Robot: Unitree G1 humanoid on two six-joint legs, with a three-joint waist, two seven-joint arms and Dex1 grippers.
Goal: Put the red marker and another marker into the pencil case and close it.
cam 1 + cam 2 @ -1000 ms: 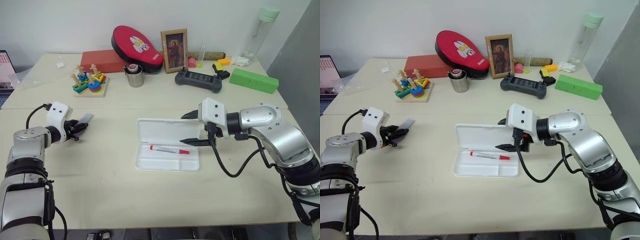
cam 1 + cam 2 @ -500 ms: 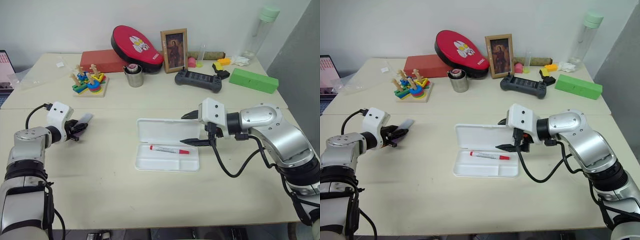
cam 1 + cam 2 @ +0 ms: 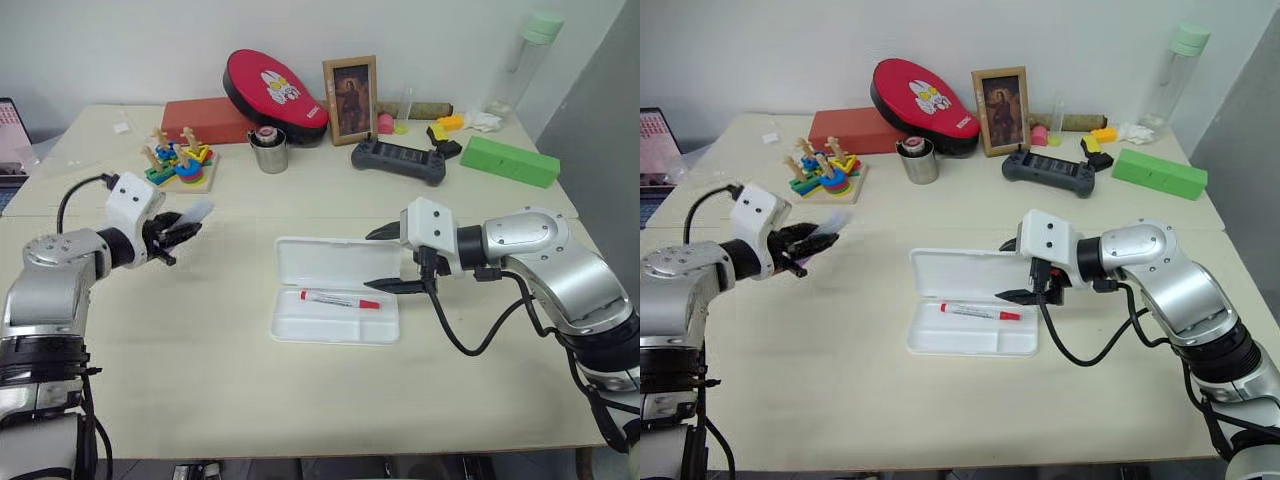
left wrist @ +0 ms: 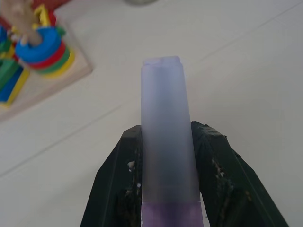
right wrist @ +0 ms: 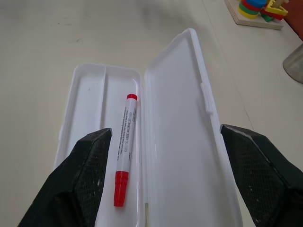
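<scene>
- Table: pale cream top, clutter along the far edge, working area in the middle.
- Pencil case: white, lying open mid-table, lid flat on the far side, tray on the near side.
- Right gripper: hovers just off the case's right end, pointing left over it, fingers spread wide, nothing between them. In the right wrist view the two black fingers straddle the open case.
- Left gripper: raised above the table on the left, well apart from the case, pointing toward the centre. Fingers narrow, clamped on the lilac highlighter; whitish cap sticks out past the tips, purple body sits back between the fingers.
- Red marker: lies in the tray, lengthwise, red cap toward the right end.
- Far-edge items: red oval pad on a red box, green box, framed picture, black game controller, wooden ring stacker toy, metal cup.
</scene>
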